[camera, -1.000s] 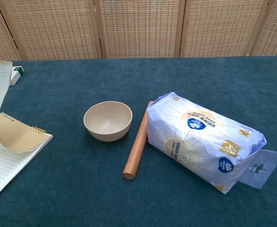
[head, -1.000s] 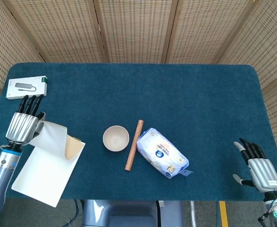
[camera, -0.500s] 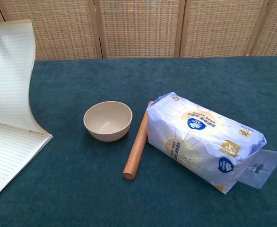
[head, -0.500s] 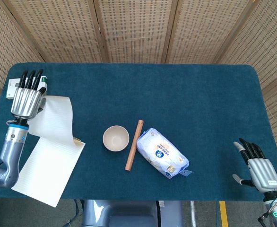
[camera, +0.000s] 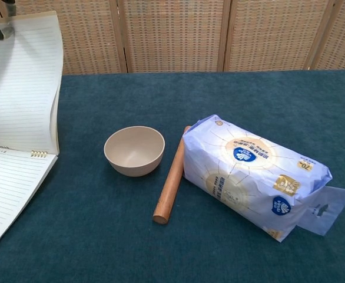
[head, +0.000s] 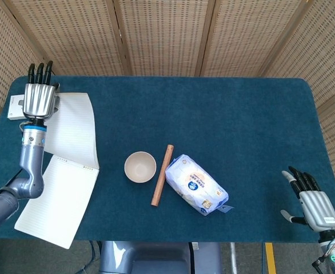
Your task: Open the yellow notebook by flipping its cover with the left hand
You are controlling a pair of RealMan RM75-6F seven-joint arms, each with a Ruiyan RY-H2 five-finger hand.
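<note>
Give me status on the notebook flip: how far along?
Mostly done: the notebook lies open, lined pages showing. In hand: the left robot hand holds the lifted cover near its far edge, standing up from the spiral binding. Left: lay the cover flat and release. The right robot hand idles, open.

The left hand point(head: 37, 100) hides most of a white box point(head: 14, 108).

beige bowl point(camera: 134, 150), teal table point(head: 213, 114), white lined notebook point(camera: 19, 88)
</note>
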